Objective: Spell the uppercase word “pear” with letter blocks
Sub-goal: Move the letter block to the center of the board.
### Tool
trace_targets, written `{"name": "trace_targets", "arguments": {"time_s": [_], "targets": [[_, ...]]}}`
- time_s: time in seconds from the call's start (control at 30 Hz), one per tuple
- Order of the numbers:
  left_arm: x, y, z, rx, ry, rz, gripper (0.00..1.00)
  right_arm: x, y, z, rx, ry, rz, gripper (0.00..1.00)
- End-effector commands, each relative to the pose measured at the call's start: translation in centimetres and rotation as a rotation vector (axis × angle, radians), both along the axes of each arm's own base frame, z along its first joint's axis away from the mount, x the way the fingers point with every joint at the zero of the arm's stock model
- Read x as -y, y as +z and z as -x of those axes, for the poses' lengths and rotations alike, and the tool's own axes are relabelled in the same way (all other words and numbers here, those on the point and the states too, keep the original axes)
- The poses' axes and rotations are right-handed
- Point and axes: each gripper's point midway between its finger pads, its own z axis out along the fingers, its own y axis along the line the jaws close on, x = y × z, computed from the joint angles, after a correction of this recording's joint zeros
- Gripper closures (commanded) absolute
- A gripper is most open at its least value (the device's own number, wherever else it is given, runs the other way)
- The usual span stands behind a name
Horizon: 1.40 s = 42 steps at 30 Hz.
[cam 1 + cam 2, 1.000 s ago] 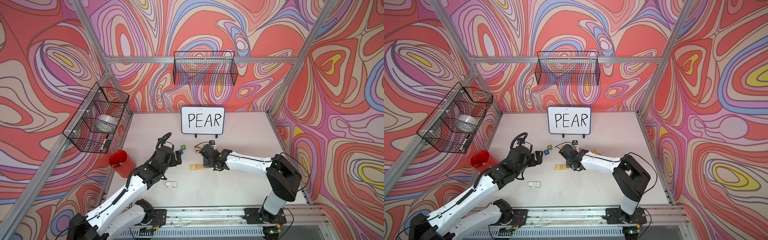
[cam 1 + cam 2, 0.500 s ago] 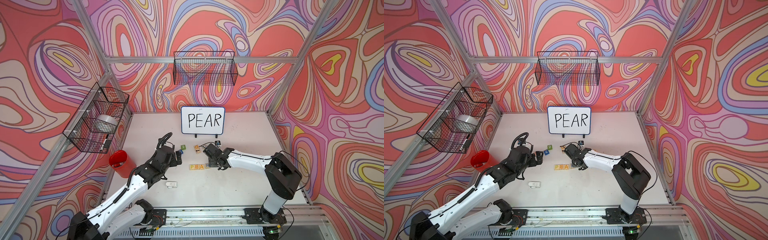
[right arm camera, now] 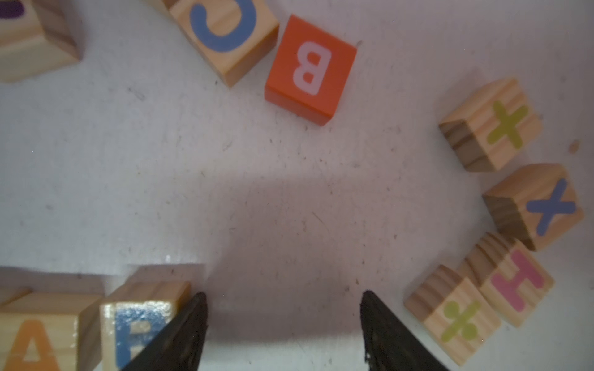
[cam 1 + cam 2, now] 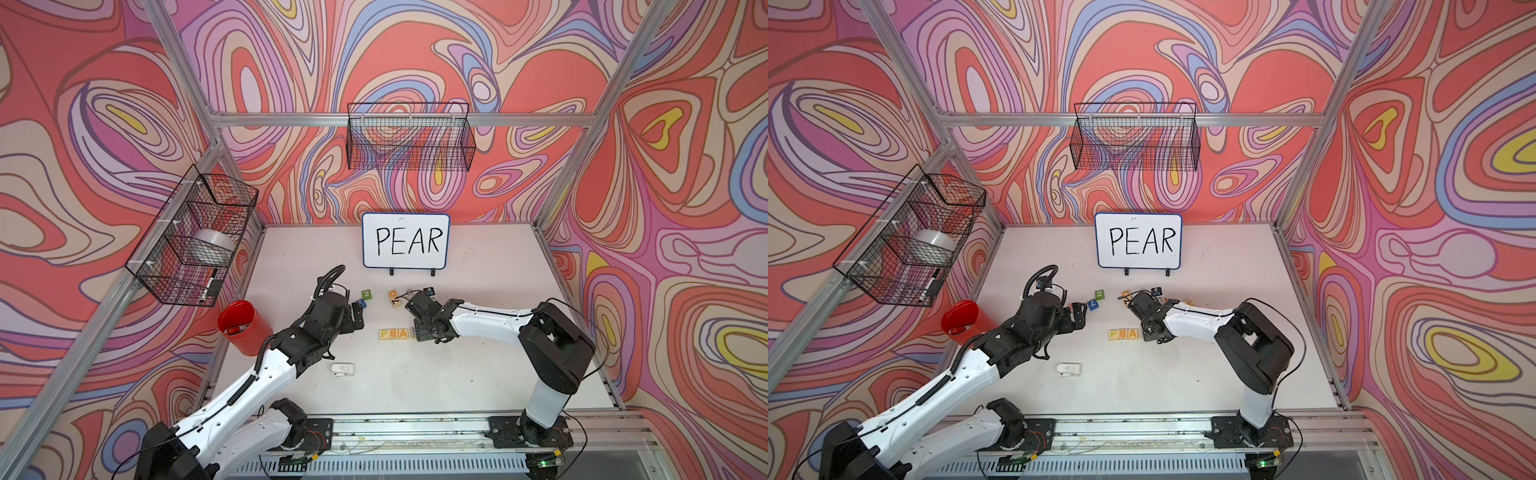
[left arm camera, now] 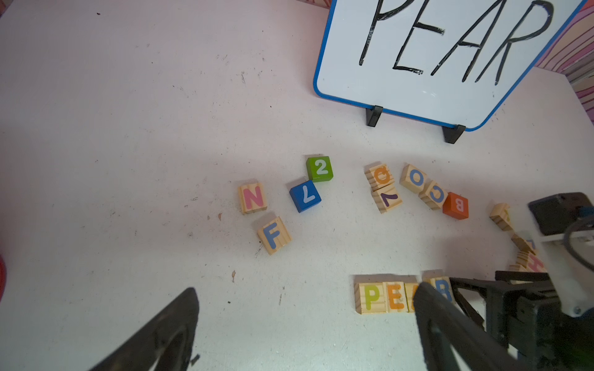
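Right tool released: two black wedge-shaped fingers spread wide, only bare bench between them. One finger sits right against the outer side of the R block; I can't tell whether they touch. That block is a pale pine cube with visible grain, a framed face and a blue capital. It sits a small gap from the A block, which has orange print, and looks slightly out of line with it. The left wrist view shows the letter blocks in a row: P block yellow-green, E block orange, the A mostly hidden, then the R. In both top views the right arm covers the R, so only P-E-A is readable. Left tool is also released, its dark fingers far apart and empty, raised off the bench on the left side of the row and apart from it. Loose cubes lie around the right tool: a solid painted orange B cube, a wooden C block, two X blocks, a pink H block and a % block. Further left are the N block, F block, glossy blue 7 cube and green 2 cube. A blue-rimmed whiteboard reading PEAR stands upright at the back. The bench is matte white, scuffed and speckled.
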Motion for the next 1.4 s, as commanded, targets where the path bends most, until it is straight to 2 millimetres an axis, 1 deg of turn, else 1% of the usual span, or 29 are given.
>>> {"name": "trace_targets", "arguments": {"time_s": [0.0, 0.43, 0.67, 0.8, 0.83, 0.9, 1.1, 1.17, 1.37], "targets": [[-0.3, -0.5, 0.3, -0.025, 0.012, -0.004, 0.00, -0.1, -1.3, 0.2, -0.023, 0.036, 0.006, 0.23], [-0.3, -0.7, 0.3, -0.027, 0.013, -0.004, 0.00, -1.0, -1.2, 0.1, -0.017, 0.097, -0.020, 0.24], [0.1, -1.4, 0.5, -0.053, -0.007, -0.004, 0.00, -0.6, -0.6, 0.1, -0.013, 0.076, -0.011, 0.25], [0.3, -1.4, 0.4, -0.056, -0.016, -0.001, 0.00, 0.5, -0.2, -0.1, 0.015, 0.029, 0.021, 0.25], [0.4, -1.4, 0.3, -0.055, -0.017, -0.001, 0.00, 0.3, 1.0, -0.5, 0.044, 0.023, 0.004, 0.25], [0.5, -1.4, 0.2, -0.055, -0.018, -0.002, 0.00, 0.2, 1.6, -1.1, 0.066, 0.000, -0.010, 0.25], [0.5, -1.2, 0.1, -0.050, -0.014, 0.000, 0.00, -0.7, 2.4, -2.9, 0.112, -0.062, -0.073, 0.24], [0.5, -1.2, 0.1, -0.049, -0.015, 0.002, 0.00, -1.3, 1.7, -3.3, 0.104, -0.066, -0.082, 0.25], [0.3, -1.1, 0.1, -0.048, -0.010, -0.008, 0.00, -3.0, 1.0, -3.9, 0.086, -0.070, -0.134, 0.24]]}}
